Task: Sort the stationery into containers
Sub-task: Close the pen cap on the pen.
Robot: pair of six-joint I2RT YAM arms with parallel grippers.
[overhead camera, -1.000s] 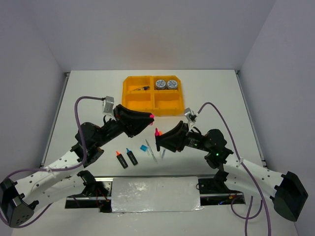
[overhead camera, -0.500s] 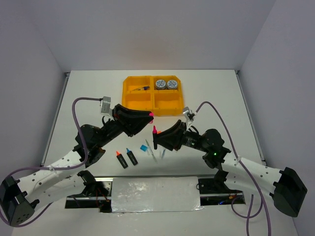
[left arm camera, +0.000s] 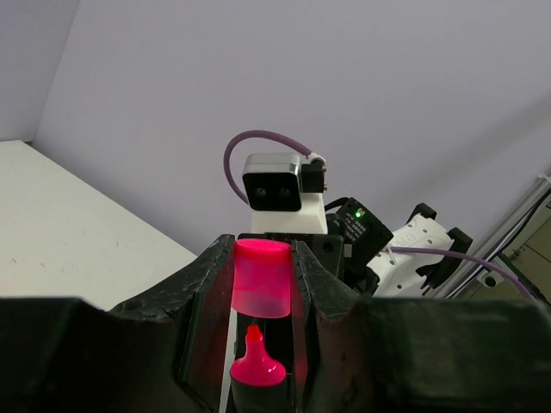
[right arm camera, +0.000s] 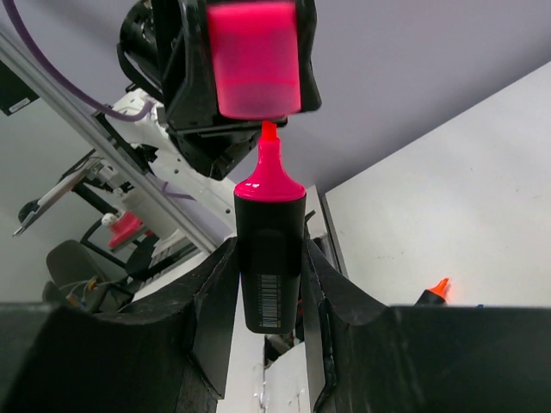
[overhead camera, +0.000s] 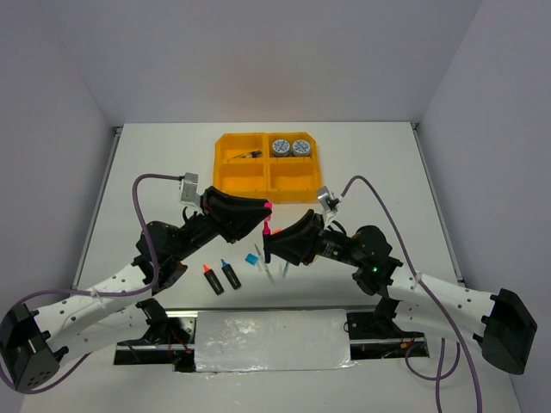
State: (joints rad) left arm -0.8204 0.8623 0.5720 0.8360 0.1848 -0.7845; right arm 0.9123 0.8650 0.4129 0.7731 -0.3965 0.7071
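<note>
Left gripper [overhead camera: 261,207] clamped on pink cap [left arm camera: 261,280], mid-air, near side of tray [overhead camera: 241,181]. Cap mouth lined up just beside highlighter [right arm camera: 269,258] tip [right arm camera: 269,163]; contact unclear. Right gripper [overhead camera: 269,247] closed on the highlighter's black barrel, above pens [overhead camera: 268,268] on table.

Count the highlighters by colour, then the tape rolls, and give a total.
Pink highlighter: 1
Orange highlighter: 1
Blue highlighter: 1
Tape rolls: 2
Total: 5
</note>
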